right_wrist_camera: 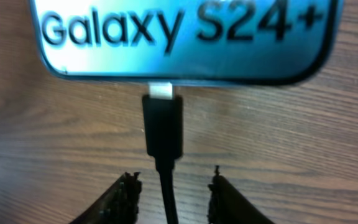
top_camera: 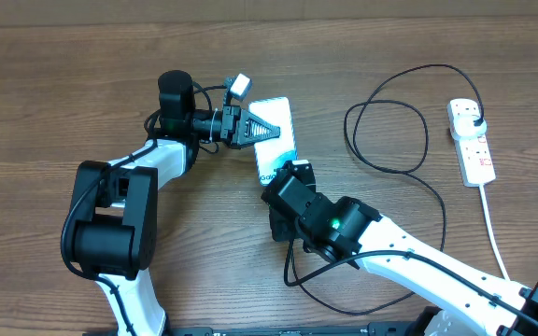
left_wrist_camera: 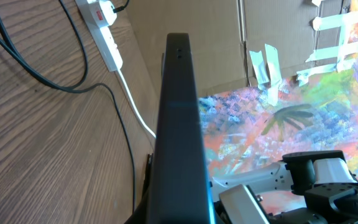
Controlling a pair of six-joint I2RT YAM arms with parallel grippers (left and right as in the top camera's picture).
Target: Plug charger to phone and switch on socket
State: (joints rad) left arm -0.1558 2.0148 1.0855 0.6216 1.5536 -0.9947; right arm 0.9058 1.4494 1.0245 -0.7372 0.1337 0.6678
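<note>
1. The phone [top_camera: 276, 119] was held up above the middle of the bench [top_camera: 63, 75], with the left hand [top_camera: 254, 131] clenched on its side edge.
2. The right hand [right_wrist_camera: 171, 182] sat just below the phone's bottom end, released. Its fingers [right_wrist_camera: 124, 196] stood apart on either side of the charger [right_wrist_camera: 163, 130] cable without touching it.
3. The charger's connector met the phone's bottom edge, though how deep the tip sat was hard to make out.
4. The cable looped widely across the bench to the white plug head [top_camera: 475, 117], which stood in the socket [top_camera: 472, 142] at the far right, well apart from the phone.
5. A thick white cord [top_camera: 493, 224] ran from the socket towards the lower edge.
6. In the left wrist view the phone's dark edge blocked the centre. Behind it were a cardboard wall [left_wrist_camera: 191, 25] and a colourful painted sheet [left_wrist_camera: 303, 118].
7. The socket's switches were too small to read.
</note>
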